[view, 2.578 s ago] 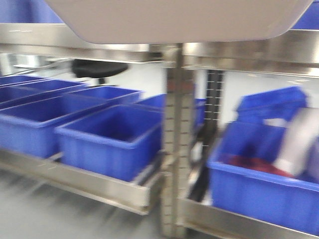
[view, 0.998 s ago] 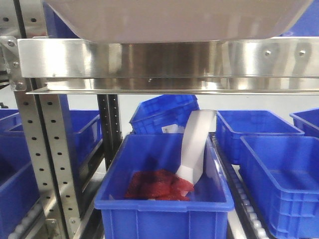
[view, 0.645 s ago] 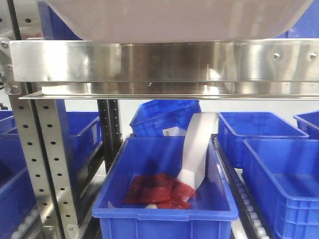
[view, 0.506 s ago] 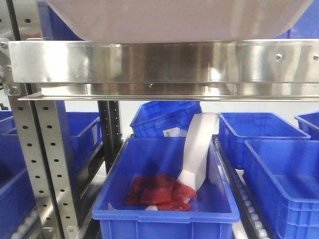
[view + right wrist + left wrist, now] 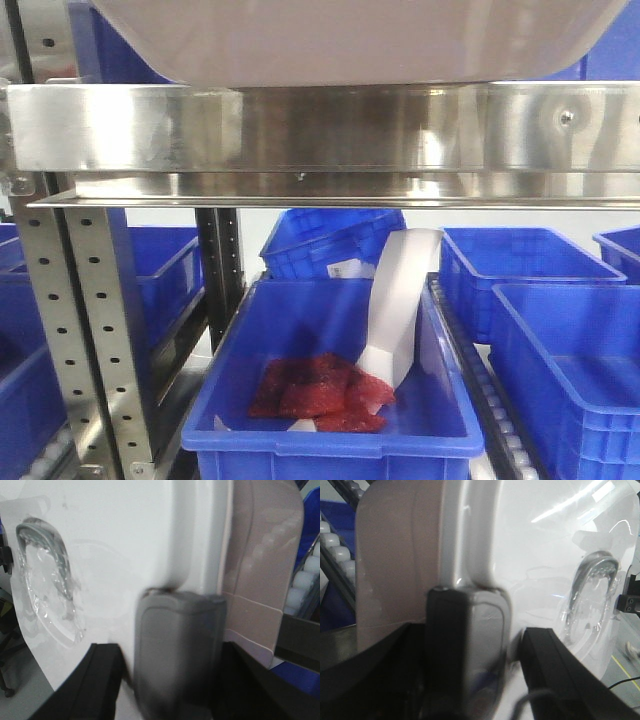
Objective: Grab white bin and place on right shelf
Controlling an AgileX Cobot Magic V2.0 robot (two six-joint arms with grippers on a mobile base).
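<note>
Fingers (image 5: 560, 675) of the left end effector (image 5: 470, 655) are seen nearest in the left wrist view. They are dark and blurred, and are set on either side of a grey clip (image 5: 485, 640) at the rim of the white bin (image 5: 395, 565). The end effector is closed on that end of the bin. The glossy lid (image 5: 535, 540) is turned towards the camera, and its moulded handle (image 5: 592, 592) is seen farther along.

In the right wrist view the opposite end is shown. The right end effector (image 5: 177, 660) is likewise clamped about a second grey clip (image 5: 180, 630) at the lid's rim, so the bin is held between the two end effectors. White rollers (image 5: 335, 540) are glimpsed past the bin's pinkish wall.

In the front view the bin's pale underside is spread along the top edge, nearer than the broad front rail (image 5: 300, 125) of the right shelf (image 5: 120, 185). Its lowest part is seen just above the rail's top edge. Whether the bin touches the shelf cannot be told.

Below the rail and farther back, a perforated upright (image 5: 90, 330) is seen at the left. A blue crate (image 5: 330, 445) is seen in the middle, with red packets (image 5: 315, 385) lying in it and a curved white strip (image 5: 400, 300) leaning at its right side. More crates (image 5: 560, 360) are ranged to the right, and a tilted crate (image 5: 325, 235) is seen behind.
</note>
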